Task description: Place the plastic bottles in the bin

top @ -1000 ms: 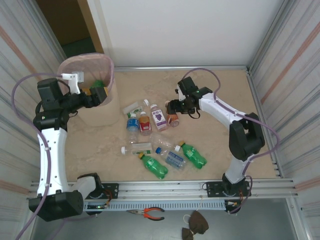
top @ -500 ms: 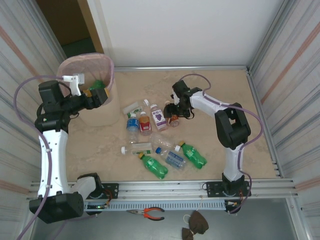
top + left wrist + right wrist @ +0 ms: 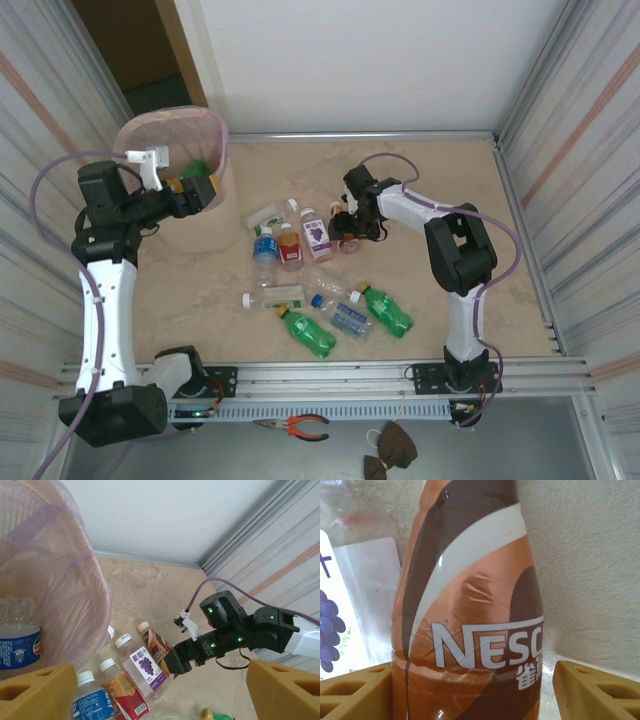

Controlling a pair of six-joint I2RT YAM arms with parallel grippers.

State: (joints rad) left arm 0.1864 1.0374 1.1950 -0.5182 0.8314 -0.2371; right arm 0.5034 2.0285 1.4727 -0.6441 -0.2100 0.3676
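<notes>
Right wrist view: looking straight at the brown bottle, neck end toward 12 o'clock. Sits between the fingers of the right gripper, one at 8 o'clock and one at 4 o'clock. Spread apart, not squeezing yet, with a thin strip of table showing beside the 4 o'clock one. Looks ready for a pinch across the fat part.

From the top: lying flat, long way running from 11 o'clock to 5 o'clock, just beside the grape bottle. Much nearer the right gripper than the left gripper. Then likely a long carry toward 9 o'clock to reach the bin.

Left gripper up by the bin's rim, spread wide, holding nothing. More bottles lying toward 7 o'clock of the brown one. Blue-label bottle seen through the bin's open top.
</notes>
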